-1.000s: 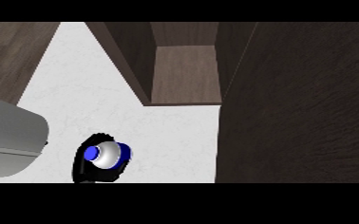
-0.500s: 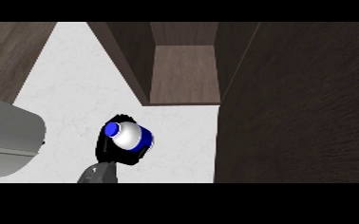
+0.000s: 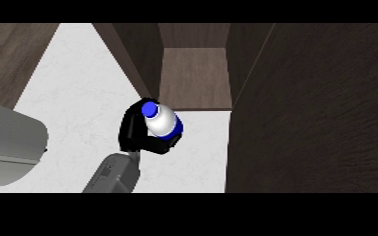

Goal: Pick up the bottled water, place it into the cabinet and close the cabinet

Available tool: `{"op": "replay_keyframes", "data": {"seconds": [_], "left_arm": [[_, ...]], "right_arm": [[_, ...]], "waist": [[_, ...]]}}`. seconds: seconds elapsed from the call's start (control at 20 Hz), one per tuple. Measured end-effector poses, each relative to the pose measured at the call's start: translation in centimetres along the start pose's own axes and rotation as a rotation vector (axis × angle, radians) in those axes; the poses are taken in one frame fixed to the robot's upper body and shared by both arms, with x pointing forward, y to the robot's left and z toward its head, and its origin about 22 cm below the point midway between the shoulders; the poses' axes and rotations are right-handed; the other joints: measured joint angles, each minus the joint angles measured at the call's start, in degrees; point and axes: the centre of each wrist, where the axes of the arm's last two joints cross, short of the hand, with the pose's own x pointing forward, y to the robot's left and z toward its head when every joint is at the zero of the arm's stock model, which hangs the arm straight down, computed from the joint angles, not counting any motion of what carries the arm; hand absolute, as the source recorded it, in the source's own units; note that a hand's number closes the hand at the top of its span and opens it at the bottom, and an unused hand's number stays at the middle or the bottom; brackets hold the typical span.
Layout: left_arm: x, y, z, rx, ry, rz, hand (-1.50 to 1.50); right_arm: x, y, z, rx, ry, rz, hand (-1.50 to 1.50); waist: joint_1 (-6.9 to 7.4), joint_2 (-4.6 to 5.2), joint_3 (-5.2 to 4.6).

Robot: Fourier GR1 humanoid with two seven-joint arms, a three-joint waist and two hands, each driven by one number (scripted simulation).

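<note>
The bottled water (image 3: 164, 121) is white with a blue cap and a blue label. It is tilted, cap toward the cabinet. My left hand (image 3: 133, 131) is shut on it, black fingers curled round its body, and holds it above the white counter (image 3: 77, 92). The bottle sits just in front of the lower left corner of the open cabinet's (image 3: 193, 80) brown shelf. The cabinet's dark door (image 3: 303, 115) stands open at the right. My right hand does not show.
A large grey rounded shape (image 3: 18, 145) fills the left edge. A dark wood panel (image 3: 22, 55) stands at the upper left. The cabinet's left wall (image 3: 136, 55) lies close beside the bottle.
My left hand has carried the bottle up and to the right, from the lower counter toward the cabinet's opening. The bottle now tilts less.
</note>
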Motion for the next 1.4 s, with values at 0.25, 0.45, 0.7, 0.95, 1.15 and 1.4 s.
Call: {"op": "replay_keyframes", "data": {"seconds": [0.25, 0.45, 0.7, 0.95, 1.15, 1.4], "left_arm": [[1.8, -4.0, -2.7, -0.016, -0.012, -0.059, 1.5], [3.2, -6.8, -5.3, -0.014, -0.004, -0.106, 1.5], [4.6, -9.5, -8.2, 0.002, 0.007, -0.198, 1.5], [5.5, -10.2, -11.1, 0.062, 0.028, -0.241, 1.5], [5.7, -10.0, -12.9, 0.085, 0.053, -0.292, 1.5], [5.1, -9.1, -14.0, 0.116, 0.053, -0.455, 1.5]], "right_arm": [[-0.1, -0.3, -0.2, 0.006, -0.008, 0.009, -1.5], [-0.1, -0.7, -0.3, -0.005, -0.013, 0.022, -1.5], [0.0, -1.1, -0.1, 0.0, -0.011, 0.029, -1.5], [-0.2, -1.3, -0.3, -0.003, -0.025, 0.03, -1.5], [-0.2, -1.7, -0.1, 0.004, -0.029, 0.037, -1.5], [-0.4, -1.7, -0.3, 0.009, -0.043, 0.022, -1.5]], "waist": [[-0.47, 0.1, -0.03], [-0.88, 0.22, -0.03], [-1.52, 0.39, -0.03], [-2.04, 0.62, -0.05], [-2.24, 0.75, -0.04], [-2.75, 1.11, -0.04]]}}
